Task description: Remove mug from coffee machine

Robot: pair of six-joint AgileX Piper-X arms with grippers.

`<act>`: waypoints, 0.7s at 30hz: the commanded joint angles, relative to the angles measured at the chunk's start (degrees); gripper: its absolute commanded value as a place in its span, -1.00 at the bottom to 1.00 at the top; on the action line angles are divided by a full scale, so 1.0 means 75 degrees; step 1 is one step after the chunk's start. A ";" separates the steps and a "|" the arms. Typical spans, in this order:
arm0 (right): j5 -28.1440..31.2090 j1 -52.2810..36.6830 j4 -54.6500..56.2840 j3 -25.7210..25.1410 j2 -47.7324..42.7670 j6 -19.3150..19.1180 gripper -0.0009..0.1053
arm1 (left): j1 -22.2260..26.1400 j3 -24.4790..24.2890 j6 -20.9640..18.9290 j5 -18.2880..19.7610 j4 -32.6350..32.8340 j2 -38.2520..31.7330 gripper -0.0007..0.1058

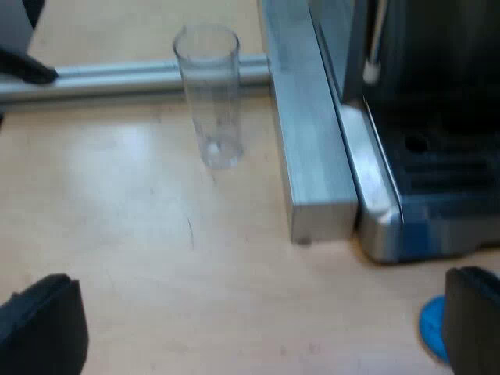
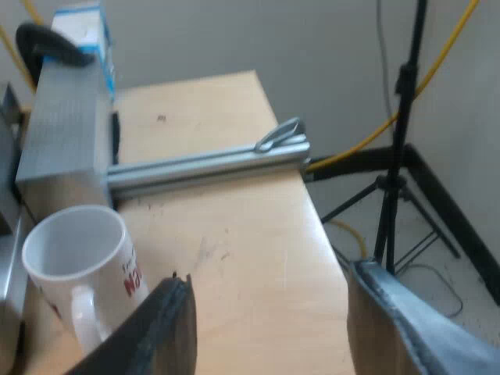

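A white mug (image 2: pixel 76 262) with red lettering stands upright on the wooden table (image 2: pixel 250 258), its handle towards the camera. My right gripper (image 2: pixel 269 332) is open. One of its fingers (image 2: pixel 160 328) is just in front of the mug and hides the mug's base; nothing is between the fingers. The left gripper (image 1: pixel 258 336) is open over bare table, close to the espresso machine (image 1: pixel 437 156), whose dark drip tray shows. An empty measuring glass (image 1: pixel 209 94) stands upright farther off, beside the machine.
A blue tamper (image 1: pixel 430 328) lies by one left finger near the machine's corner. A grey metal block (image 2: pixel 62 133) and an aluminium rail (image 2: pixel 203 168) lie beyond the mug. Past the table edge stand a tripod (image 2: pixel 398 156) and yellow cables.
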 commanded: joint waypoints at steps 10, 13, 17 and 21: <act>-0.0550 -0.0034 -0.0938 0.0941 -0.0299 -0.0110 -0.10 | -0.0036 0.0233 0.0012 -0.0280 -0.1380 -0.1104 0.75; -0.0550 -0.0034 -0.1073 0.1092 -0.0299 -0.0110 -0.10 | -0.0036 0.0488 0.0012 -0.0256 -0.1380 -0.1104 0.75; -0.0550 -0.0034 -0.1071 0.1350 -0.0299 -0.0110 -0.10 | -0.0036 0.0711 0.0012 -0.0238 -0.1380 -0.1104 0.75; -0.0572 -0.0034 -0.1197 0.1447 -0.0299 -0.0110 -0.10 | -0.0036 0.0873 0.0012 -0.0238 -0.1410 -0.1104 0.75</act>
